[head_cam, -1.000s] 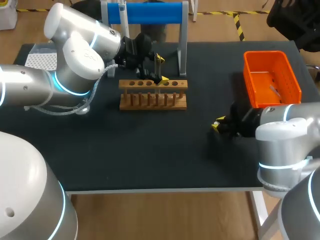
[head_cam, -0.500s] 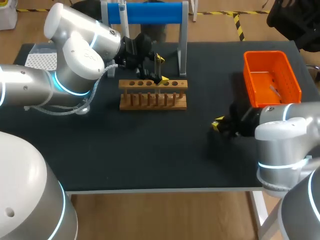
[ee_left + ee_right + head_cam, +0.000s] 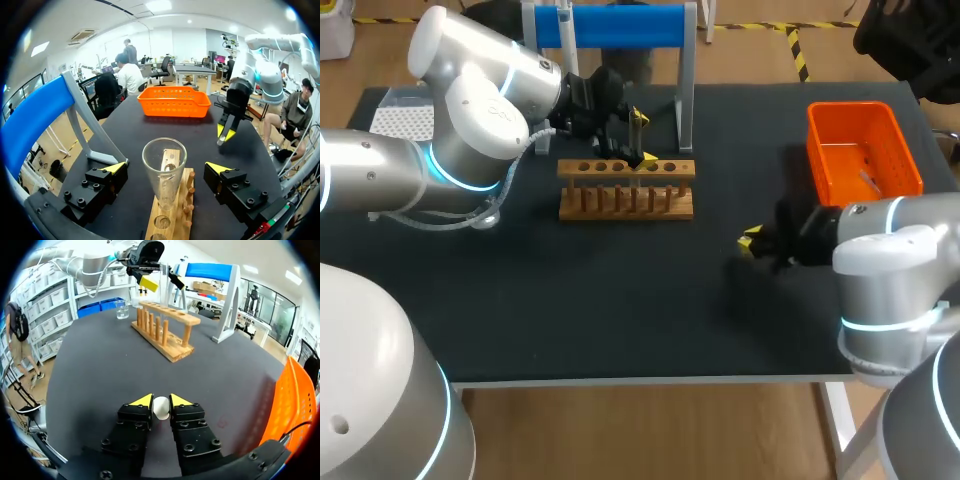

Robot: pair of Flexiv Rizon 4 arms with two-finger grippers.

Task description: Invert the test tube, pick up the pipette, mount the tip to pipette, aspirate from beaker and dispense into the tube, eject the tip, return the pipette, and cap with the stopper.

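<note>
1. Left gripper (image 3: 166, 167): positioned over the middle of the wooden rack (image 3: 626, 187). Jaws are spread. The glass test tube (image 3: 164, 175) stands upright in the rack, mouth up, between the fingers, with a gap on each side.
2. Right gripper (image 3: 161, 401): above the black table (image 3: 620, 300), between the rack and the orange basket (image 3: 848, 108) and well apart from the rack. Jaws pinch the white stopper (image 3: 161, 408) between the yellow tips.
3. Surroundings: the blue-topped stand (image 3: 620, 25) rises just behind the rack, near the left gripper. A clear beaker (image 3: 121, 309) sits beyond the rack's far end, seen from the right wrist.
</note>
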